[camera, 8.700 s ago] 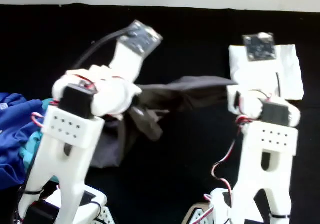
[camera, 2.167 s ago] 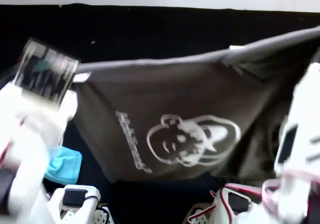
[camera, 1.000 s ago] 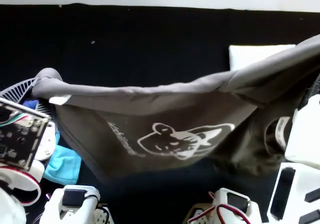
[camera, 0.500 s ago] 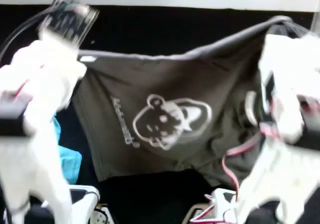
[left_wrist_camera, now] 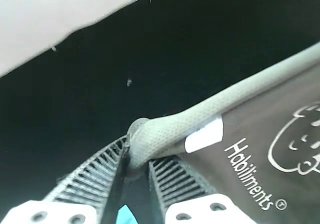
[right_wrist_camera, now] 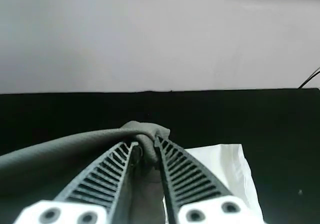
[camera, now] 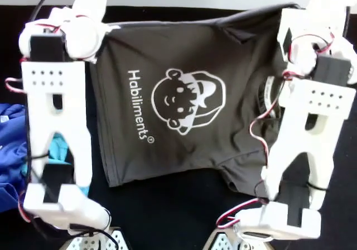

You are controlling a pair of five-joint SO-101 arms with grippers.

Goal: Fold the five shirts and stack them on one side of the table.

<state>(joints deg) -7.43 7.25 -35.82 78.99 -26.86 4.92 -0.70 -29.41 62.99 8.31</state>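
A dark grey shirt [camera: 178,105] with a white cartoon face and lettering hangs stretched between both arms over the black table. My left gripper [left_wrist_camera: 136,143] is shut on the shirt's hem [left_wrist_camera: 210,116] at one top corner, by a small white label [left_wrist_camera: 204,136]. At the opposite top corner my right gripper [right_wrist_camera: 145,148] is shut on a bunched fold of the grey shirt [right_wrist_camera: 75,146]. In the high view the left arm [camera: 56,94] stands at the left and the right arm [camera: 309,110] at the right, both stretched toward the far edge.
A pile of blue shirts [camera: 11,149] and a turquoise one [camera: 58,149] lie at the left. A folded white shirt [right_wrist_camera: 222,166] rests on the table beyond the right gripper. The pale wall [right_wrist_camera: 160,34] rises behind the black table [left_wrist_camera: 200,39].
Both arms swung the grey shirt up and outward toward the far edge. It went from a crumpled heap to sagging between them, and now hangs spread flat with the print sideways.
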